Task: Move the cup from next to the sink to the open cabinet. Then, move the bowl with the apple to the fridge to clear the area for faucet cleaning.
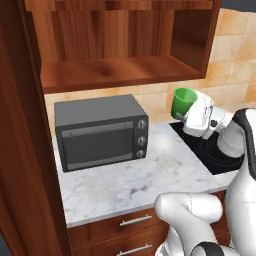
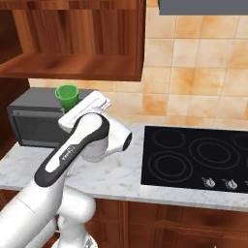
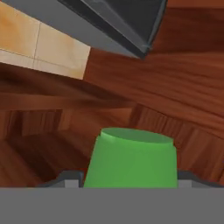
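Observation:
My gripper (image 1: 184, 116) is shut on the bright green cup (image 1: 183, 102) and holds it upright in the air, above the counter's right part. The cup (image 2: 67, 95) hangs just below the open cabinet (image 1: 115, 71), a doorless reddish-brown shelf compartment, and under the right part of its front edge. In the hand view the cup (image 3: 131, 158) sits between the fingertips (image 3: 69, 180), with the cabinet's wooden inside (image 3: 61, 131) behind it. The sink, bowl, apple, fridge and faucet are out of view.
A dark grey microwave (image 1: 100, 131) stands on the marble counter (image 1: 135, 186) under the cabinet, left of the cup. A black cooktop (image 2: 198, 157) lies to the right, with a grey range hood (image 2: 203, 6) above it. Drawers with bar handles (image 1: 135, 220) run below the counter.

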### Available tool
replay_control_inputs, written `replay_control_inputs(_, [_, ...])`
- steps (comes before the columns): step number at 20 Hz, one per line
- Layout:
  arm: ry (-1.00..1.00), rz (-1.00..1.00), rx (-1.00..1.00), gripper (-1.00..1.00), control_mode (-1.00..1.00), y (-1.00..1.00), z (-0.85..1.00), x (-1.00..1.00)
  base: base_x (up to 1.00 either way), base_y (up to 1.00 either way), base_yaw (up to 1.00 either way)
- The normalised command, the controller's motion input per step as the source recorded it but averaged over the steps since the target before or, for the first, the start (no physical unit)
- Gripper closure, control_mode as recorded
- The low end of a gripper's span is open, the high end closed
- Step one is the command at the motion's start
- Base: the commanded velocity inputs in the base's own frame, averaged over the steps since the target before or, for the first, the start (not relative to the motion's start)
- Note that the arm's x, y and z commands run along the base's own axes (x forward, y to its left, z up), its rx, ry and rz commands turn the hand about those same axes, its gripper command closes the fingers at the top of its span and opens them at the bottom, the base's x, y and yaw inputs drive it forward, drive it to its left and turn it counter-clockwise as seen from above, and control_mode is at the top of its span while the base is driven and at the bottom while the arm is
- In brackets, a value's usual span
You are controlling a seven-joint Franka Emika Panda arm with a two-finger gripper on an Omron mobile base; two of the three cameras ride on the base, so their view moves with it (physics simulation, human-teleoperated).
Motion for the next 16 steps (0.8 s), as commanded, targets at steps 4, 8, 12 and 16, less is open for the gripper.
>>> replay_control_inputs(4, [0.18, -0.6, 0.36, 1.0, -1.0, 0.0, 1.0, -0.22, 0.0, 0.0, 0.0])
replay_control_inputs(8, [0.3, -0.4, 0.29, 1.0, -1.0, 0.0, 1.0, 0.0, 0.0, 0.0, 0.0])
replay_control_inputs(12, [0.44, -0.24, 0.17, 1.0, -1.0, 0.0, 0.81, 0.0, 0.0, 0.0, 0.0])
replay_control_inputs(16, [0.27, -0.08, -0.02, 1.0, -1.0, 0.0, 0.4, -0.01, 0.0, 0.0, 0.0])
